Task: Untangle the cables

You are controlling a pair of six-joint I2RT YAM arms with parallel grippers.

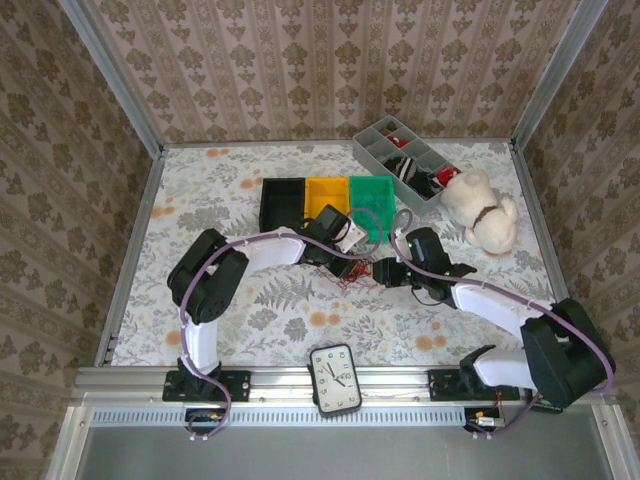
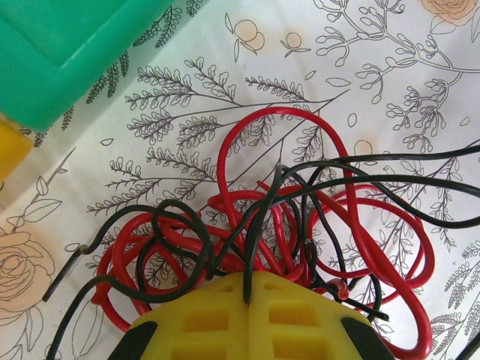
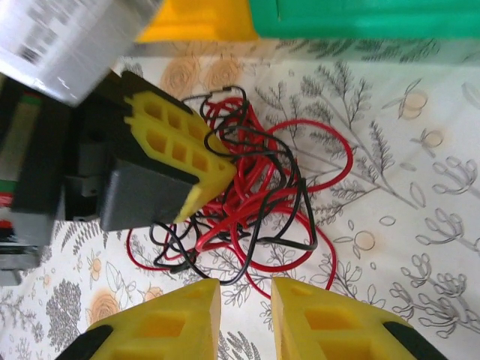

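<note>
Light, limp cables (image 2: 300,225) are lying tangled on the surface (image 2: 375,75) by the green bin (image 2: 67,45). Left end effector (image 2: 247,289) is pinching a black strand (image 2: 262,217); right end effector (image 3: 245,300) is hovering released. The outer red loop (image 2: 277,114) is probably offering the easiest hold.

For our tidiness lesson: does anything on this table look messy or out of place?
Yes. The red and black cables lie in one knotted heap near the green bin, strands looping through each other. The left gripper is shut on a black strand.

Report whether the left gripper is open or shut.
Shut. The left gripper has its fingers pressed together, with a black cable pinched in the seam.
</note>
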